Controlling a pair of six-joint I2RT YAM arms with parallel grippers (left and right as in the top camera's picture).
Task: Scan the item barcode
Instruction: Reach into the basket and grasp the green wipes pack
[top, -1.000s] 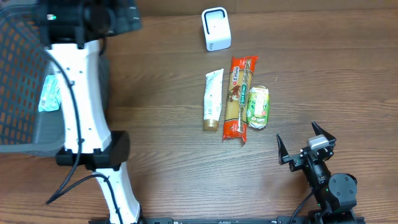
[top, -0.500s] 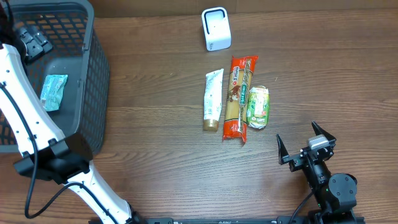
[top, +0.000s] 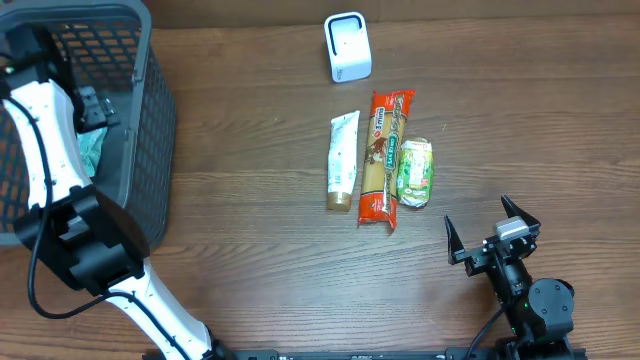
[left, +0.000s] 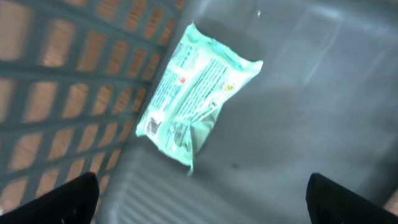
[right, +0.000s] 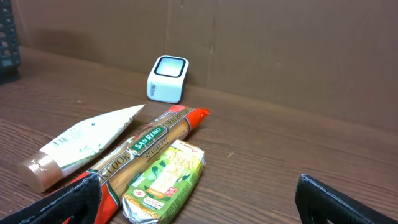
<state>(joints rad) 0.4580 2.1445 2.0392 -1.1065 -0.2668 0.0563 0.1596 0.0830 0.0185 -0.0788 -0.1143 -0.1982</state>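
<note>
— Mint-green plastic packet, where is it?
— Lying on the floor of the dark grey mesh basket, far left. The left gripper hangs over it, jaws spread wide, empty.
— Right gripper?
— Near right, wide open, holding nothing, well apart from the white boxy scanner.

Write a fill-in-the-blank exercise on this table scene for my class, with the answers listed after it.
The mint-green packet lies inside the grey ____. The spaghetti pack lies between the green packet and the white ____. The right gripper holds nothing, and its jaws stand ____.
Missing words: basket, tube, open.
</note>
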